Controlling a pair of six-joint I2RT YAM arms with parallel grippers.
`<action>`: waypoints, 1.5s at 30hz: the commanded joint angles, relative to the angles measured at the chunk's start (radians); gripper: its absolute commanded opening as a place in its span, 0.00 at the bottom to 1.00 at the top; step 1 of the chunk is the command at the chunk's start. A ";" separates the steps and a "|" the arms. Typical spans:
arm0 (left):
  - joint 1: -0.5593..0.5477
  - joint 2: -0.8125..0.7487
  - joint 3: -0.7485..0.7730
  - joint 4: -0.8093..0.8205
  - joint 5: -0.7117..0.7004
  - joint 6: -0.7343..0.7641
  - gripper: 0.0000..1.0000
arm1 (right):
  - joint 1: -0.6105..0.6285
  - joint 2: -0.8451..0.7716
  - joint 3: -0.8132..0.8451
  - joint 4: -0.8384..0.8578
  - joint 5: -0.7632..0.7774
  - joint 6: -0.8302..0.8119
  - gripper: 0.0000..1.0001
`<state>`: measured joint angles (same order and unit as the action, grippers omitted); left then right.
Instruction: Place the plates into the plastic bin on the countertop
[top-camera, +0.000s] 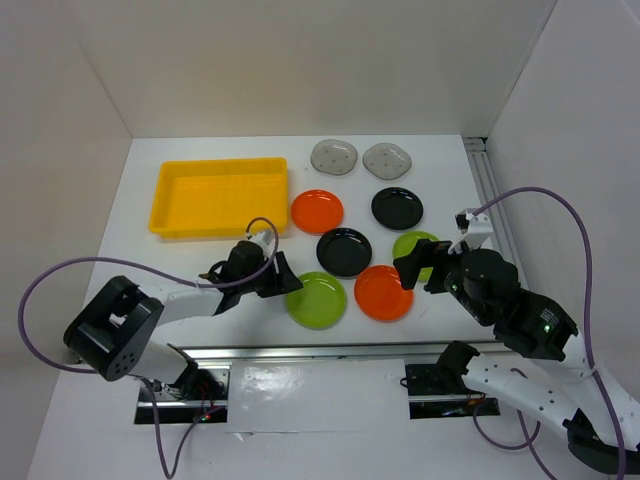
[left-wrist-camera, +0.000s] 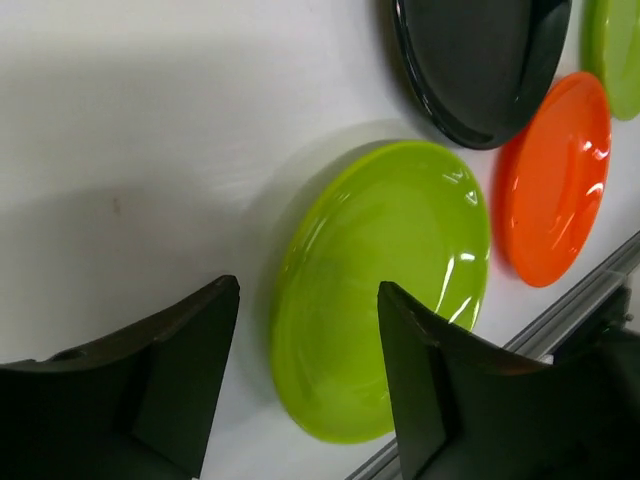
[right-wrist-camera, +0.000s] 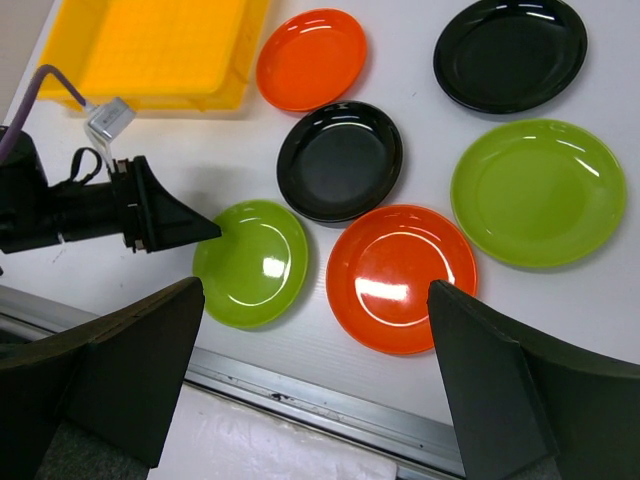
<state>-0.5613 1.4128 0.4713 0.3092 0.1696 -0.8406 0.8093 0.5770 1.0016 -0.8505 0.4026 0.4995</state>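
Note:
The yellow plastic bin lies empty at the back left of the white countertop. Two grey speckled plates lie at the back. An orange plate, two black plates, a lime plate, a second orange plate and a near lime plate lie on the counter. My left gripper is open and low at the near lime plate's left edge, fingers straddling its rim. My right gripper is open and empty, high above the near orange plate.
A metal rail runs along the counter's near edge, and another rail runs along the right side. White walls enclose the back and sides. The left arm's cable loops at the left.

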 joint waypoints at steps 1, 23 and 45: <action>0.003 0.060 -0.017 -0.035 -0.005 0.020 0.55 | 0.002 -0.006 -0.004 0.067 -0.008 -0.015 1.00; 0.012 -0.317 0.361 -0.717 -0.409 -0.015 0.00 | 0.002 0.014 -0.035 0.135 -0.008 -0.024 1.00; 0.626 0.202 0.536 -0.176 -0.334 -0.218 0.00 | 0.002 0.080 -0.187 0.433 -0.198 -0.012 1.00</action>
<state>0.0723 1.5238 0.8810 -0.0402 -0.2771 -1.1057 0.8093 0.6617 0.8417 -0.5289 0.2619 0.4629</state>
